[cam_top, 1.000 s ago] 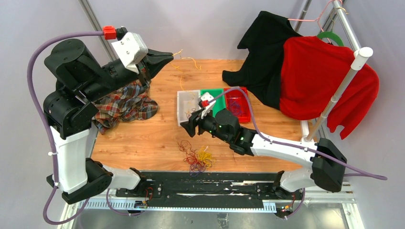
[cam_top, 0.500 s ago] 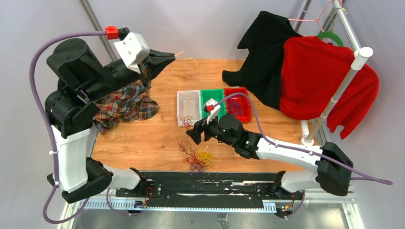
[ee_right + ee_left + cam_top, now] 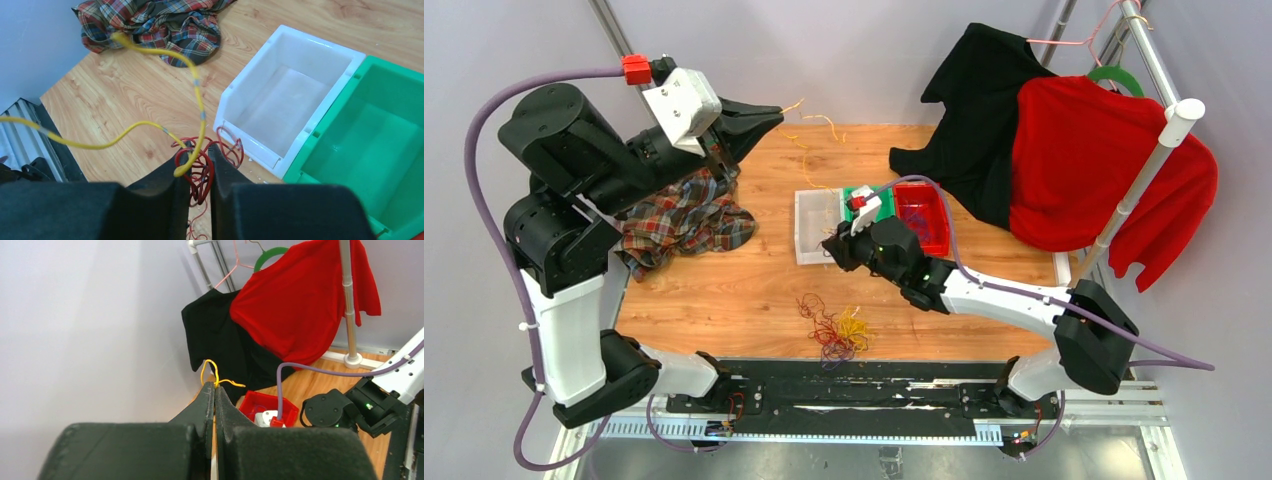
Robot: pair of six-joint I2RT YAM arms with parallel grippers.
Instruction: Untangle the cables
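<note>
Left gripper [image 3: 215,390], raised far-left of white bin [image 3: 247,72], is pinched shut on yellow cable [image 3: 209,368]. Right gripper [image 3: 196,160], at the bin's near edge, clamps it too.

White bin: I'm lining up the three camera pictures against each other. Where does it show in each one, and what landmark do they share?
Top external: white bin at the table's centre, leftmost in the row of bins.
Left wrist: not visible; only the red bin shows beyond the fingers.
Right wrist: white bin at upper centre, touching the green bin on its right.
Shared landmark: the wooden table, seen in all three.
</note>
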